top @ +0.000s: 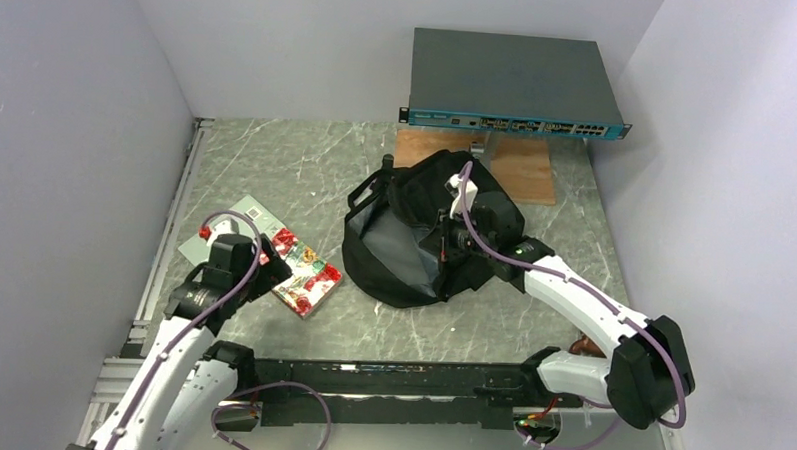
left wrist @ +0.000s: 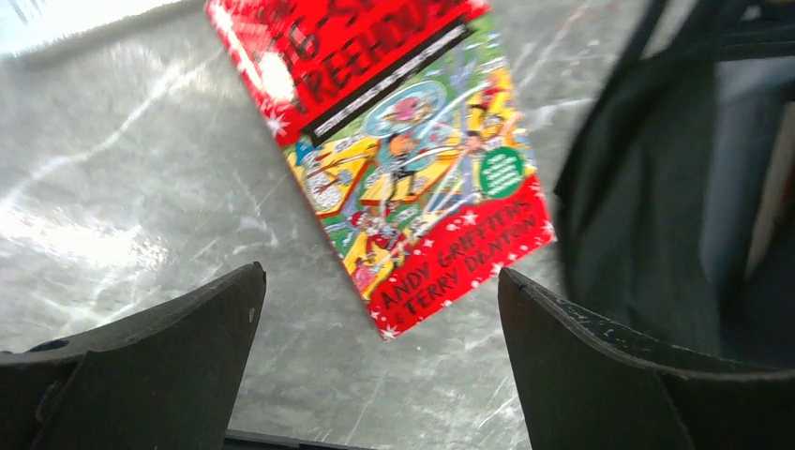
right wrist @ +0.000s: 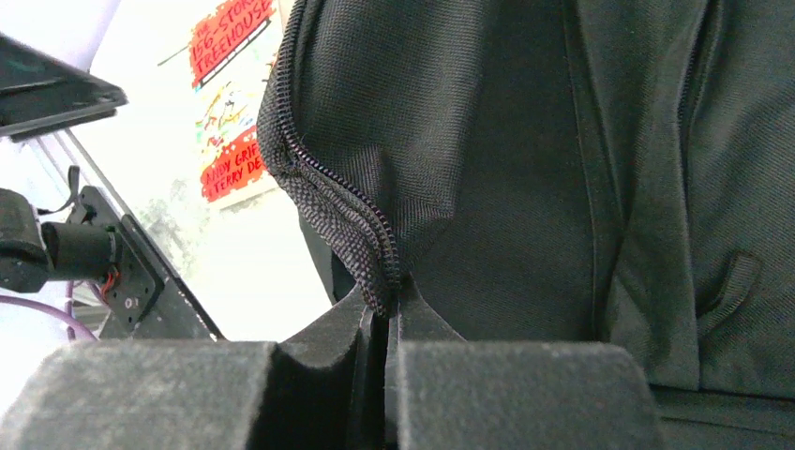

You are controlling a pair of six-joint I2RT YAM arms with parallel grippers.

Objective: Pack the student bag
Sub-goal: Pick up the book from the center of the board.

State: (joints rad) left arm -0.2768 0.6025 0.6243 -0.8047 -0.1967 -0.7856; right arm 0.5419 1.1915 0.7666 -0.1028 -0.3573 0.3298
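1. From above, the large soft black fabric backpack (top: 414,241) lies slumped near the middle of the grey marbled surface (top: 306,172), a little right of centre. Its mouth gapes toward the left and shows a grey lining.
2. Behind it, at the far wall, is a flat grey rack-mount box with a teal front (top: 514,84). A brown wooden board (top: 525,167) shows just below that front, and the backpack's far side reaches the board's near edge.
3. Left of the backpack, a red paperback book with a crowded cartoon cover (top: 311,277) lies flat, near the bag but apart from it. A flat pale green card or booklet (top: 224,227) lies just beyond the book. The left arm hides where the two meet.
4. The left claw (top: 271,261) hangs over the book's left end. The right claw (top: 444,242) is at the rim of the backpack's opening.
5. In the left wrist view, the left claw (left wrist: 380,361) has its two dark fingers spread wide apart with nothing between them. The book (left wrist: 403,159) lies slantwise on the surface (left wrist: 122,206) beyond them, and the backpack (left wrist: 675,206) fills the right side.
6. In the right wrist view, the right claw (right wrist: 384,323) has its fingers pressed together, pinching the zippered edge of the backpack (right wrist: 525,169). The book (right wrist: 230,112) shows in the bright background at left.
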